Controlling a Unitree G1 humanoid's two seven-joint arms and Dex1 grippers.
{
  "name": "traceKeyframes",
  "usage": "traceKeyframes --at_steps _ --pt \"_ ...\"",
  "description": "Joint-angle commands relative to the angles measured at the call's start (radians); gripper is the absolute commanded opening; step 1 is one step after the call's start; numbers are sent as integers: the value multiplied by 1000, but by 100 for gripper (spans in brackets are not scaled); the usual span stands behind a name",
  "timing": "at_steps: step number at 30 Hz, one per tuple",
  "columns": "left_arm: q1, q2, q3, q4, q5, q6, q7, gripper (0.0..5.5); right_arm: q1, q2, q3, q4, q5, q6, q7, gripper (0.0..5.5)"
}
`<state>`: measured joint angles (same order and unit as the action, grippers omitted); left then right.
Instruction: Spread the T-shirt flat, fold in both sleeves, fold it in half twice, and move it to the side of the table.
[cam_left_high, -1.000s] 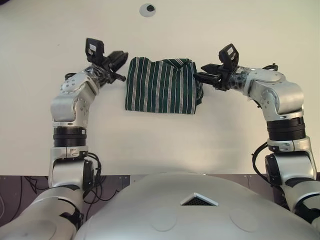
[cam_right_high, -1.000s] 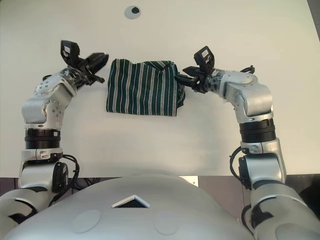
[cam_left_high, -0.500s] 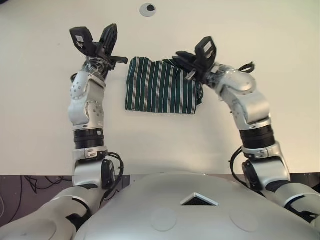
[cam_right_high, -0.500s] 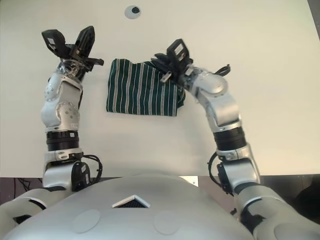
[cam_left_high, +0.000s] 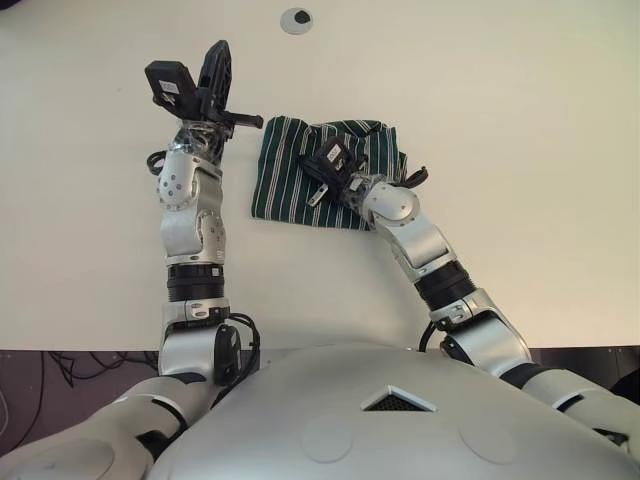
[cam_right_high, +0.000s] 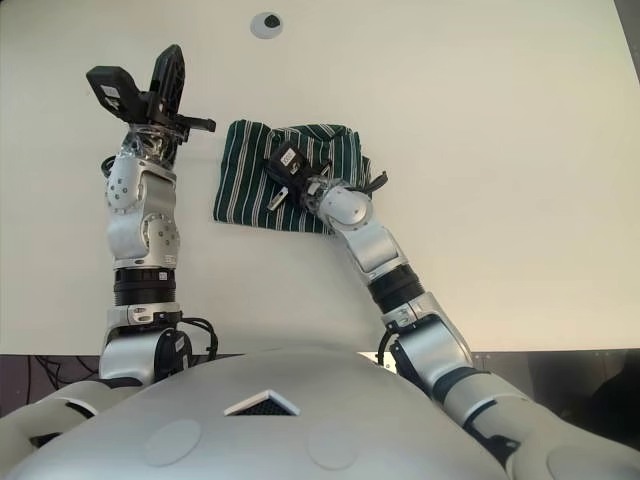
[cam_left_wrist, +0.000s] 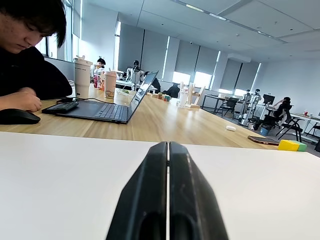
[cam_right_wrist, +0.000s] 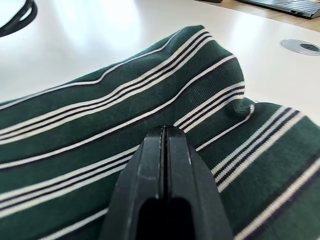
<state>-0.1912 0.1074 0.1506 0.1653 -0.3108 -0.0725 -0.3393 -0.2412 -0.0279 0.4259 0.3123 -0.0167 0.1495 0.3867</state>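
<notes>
Right gripper (cam_right_wrist: 164, 133), fingers together, on partly covered T-shirt (cam_left_high: 281, 186).

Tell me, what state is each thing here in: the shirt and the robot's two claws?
T-shirt: folded into a compact rectangle, lying on the table.
left gripper: shut, holding nothing, to the left of the T-shirt.
right gripper: shut, positioned over the folded T-shirt.
</notes>
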Motion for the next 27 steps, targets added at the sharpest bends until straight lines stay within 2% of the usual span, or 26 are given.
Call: traceKeyframes --at_steps 1,7,11,13,19,24,27 --pt "21 3 7 -35 -1 1 11 0 105 -161 -143 -51 -18 69 -37 1" --pt "59 22 36 -80 -9 11 16 0 185 -327 -483 -75 71 127 -108 1" --pt "87 32 49 -109 -2 6 18 0 145 -337 -774 40 231 143 -223 1" --pt "96 34 51 -120 0 8 17 0 130 -317 -825 85 266 132 -252 1" --pt "128 30 22 -162 9 6 2 0 188 -248 -703 -210 221 -19 -231 1" --pt "133 13 -16 -193 24 45 29 0 314 -166 -601 -621 210 -125 -247 1" --pt "172 4 -60 -178 60 34 24 0 408 -116 -546 -756 137 -198 -289 1"
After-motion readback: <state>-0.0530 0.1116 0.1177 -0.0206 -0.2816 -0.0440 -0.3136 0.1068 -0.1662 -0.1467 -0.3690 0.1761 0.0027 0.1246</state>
